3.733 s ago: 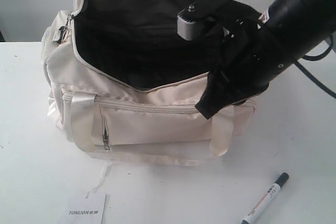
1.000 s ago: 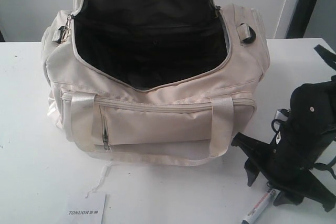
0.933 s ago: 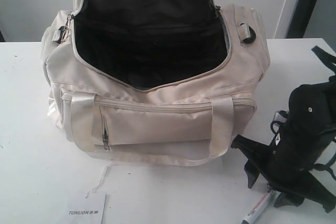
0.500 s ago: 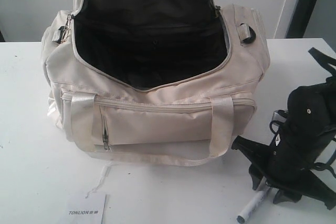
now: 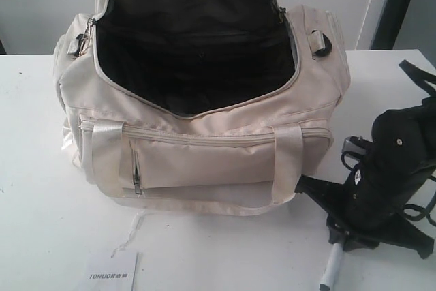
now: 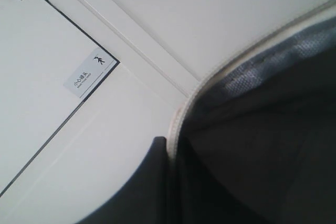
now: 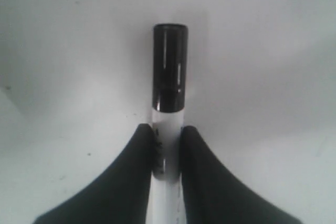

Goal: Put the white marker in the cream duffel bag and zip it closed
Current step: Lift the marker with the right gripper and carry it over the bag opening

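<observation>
The cream duffel bag (image 5: 204, 148) stands on the white table with its top flap raised and its black lining (image 5: 197, 59) showing. In the left wrist view my left gripper (image 6: 170, 153) is shut on the flap's cream piped edge (image 6: 181, 116), holding it up. On the table at the front right lies the white marker (image 5: 332, 267). My right gripper (image 5: 338, 240) is down over the marker. In the right wrist view both fingers (image 7: 134, 171) press the white barrel (image 7: 167, 148), and the black cap (image 7: 169, 66) sticks out beyond the tips.
A flat white card printed TONLION (image 5: 112, 269) lies at the table's front edge, left of centre, with a loose thread (image 5: 133, 230) above it. A dark post (image 5: 398, 5) stands behind at the right. The bag's strap handles (image 5: 286, 161) hang down its front.
My right gripper has closed on the marker. The marker has swung from a slant to nearly in line with the fingers. The bag and left arm have stayed still.
</observation>
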